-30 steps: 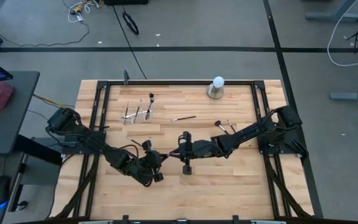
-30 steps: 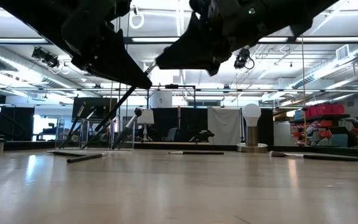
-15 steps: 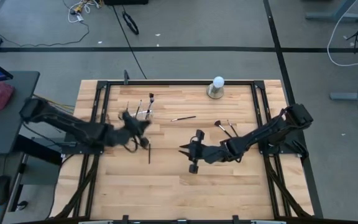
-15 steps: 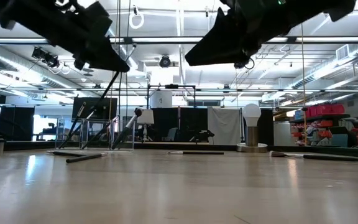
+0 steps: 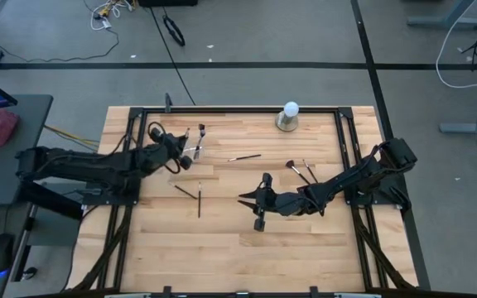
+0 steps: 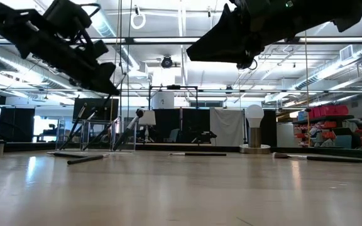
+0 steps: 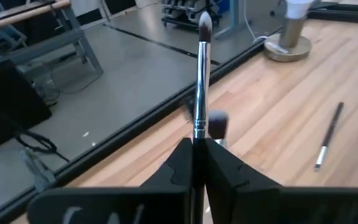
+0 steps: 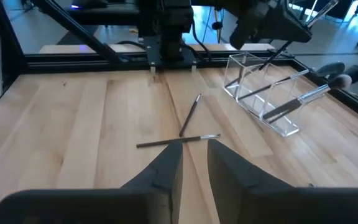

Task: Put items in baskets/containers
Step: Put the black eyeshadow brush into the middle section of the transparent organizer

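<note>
The left end effector pinches a brush above the clear holder; misalignment could tip it. The right end effector hovers, spread.

Left hand clamped, right hand parted.

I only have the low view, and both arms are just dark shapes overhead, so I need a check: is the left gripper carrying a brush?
Observer: Yes. The left wrist view shows a makeup brush clamped in the left gripper, jaws shut, bristles pointing away.
Operator: Where is it over the table?
Observer: From above, it is right by the clear holder.
Operator: And the right gripper?
Observer: The right gripper is empty, jaws open, facing two loose brushes on the wood.
</note>
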### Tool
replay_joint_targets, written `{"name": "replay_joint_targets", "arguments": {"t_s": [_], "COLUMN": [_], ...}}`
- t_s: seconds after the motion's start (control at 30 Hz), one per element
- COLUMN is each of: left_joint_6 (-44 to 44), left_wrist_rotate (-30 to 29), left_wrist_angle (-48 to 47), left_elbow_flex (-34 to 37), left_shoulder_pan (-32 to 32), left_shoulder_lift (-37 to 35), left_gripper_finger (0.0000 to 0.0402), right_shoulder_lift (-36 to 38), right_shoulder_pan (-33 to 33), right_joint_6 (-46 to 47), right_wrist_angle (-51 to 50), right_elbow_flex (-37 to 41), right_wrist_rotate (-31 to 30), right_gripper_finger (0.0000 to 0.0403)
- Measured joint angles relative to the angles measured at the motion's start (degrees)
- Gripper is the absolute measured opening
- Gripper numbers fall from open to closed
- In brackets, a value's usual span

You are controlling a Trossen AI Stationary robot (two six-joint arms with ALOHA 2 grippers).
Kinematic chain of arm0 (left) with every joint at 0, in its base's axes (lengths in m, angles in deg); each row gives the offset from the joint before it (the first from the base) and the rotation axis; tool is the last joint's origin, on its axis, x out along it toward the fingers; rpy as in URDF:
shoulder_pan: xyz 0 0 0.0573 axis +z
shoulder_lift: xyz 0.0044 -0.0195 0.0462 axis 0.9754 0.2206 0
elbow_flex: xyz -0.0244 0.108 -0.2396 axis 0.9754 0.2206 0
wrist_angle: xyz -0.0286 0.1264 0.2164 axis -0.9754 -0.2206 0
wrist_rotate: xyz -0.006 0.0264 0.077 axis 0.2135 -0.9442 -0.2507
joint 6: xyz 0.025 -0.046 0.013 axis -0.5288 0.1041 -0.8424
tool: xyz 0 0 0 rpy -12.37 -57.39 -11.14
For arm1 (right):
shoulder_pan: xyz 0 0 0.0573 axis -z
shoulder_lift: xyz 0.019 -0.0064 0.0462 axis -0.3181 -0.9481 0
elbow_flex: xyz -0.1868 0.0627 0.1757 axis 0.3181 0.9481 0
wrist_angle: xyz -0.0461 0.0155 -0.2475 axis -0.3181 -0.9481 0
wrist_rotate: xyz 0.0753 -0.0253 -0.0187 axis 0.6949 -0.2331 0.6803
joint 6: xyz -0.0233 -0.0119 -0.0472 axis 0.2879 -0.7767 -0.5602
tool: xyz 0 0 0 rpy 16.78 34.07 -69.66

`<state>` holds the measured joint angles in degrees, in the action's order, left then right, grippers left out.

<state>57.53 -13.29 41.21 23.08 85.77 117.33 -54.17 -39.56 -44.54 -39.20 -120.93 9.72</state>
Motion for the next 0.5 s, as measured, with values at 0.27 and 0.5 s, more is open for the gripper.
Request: {"name": "replay_joint_targets", "arguments": {"t_s": [0.27,0.5], "left_joint_6": [3.07,6.83], "left_wrist_rotate": [0.07,1.67], "left_wrist_angle": [3.30,3.15], "left_elbow_flex": [5.30,7.66], "left_shoulder_pan": [2.58,2.58], "left_shoulder_lift": [-0.02,-0.02], "left_gripper_finger": [0.0032,0.0037], "right_shoulder_lift": [0.00,0.00], "right_shoulder_pan": [0.00,0.00], "right_joint_6": [-0.04,-0.11], "right_wrist_angle": [0.37,0.37], "right_elbow_flex": [0.00,0.00], "right_wrist_rotate": [0.02,0.02], "right_gripper_finger": [0.0075,0.0075]}}
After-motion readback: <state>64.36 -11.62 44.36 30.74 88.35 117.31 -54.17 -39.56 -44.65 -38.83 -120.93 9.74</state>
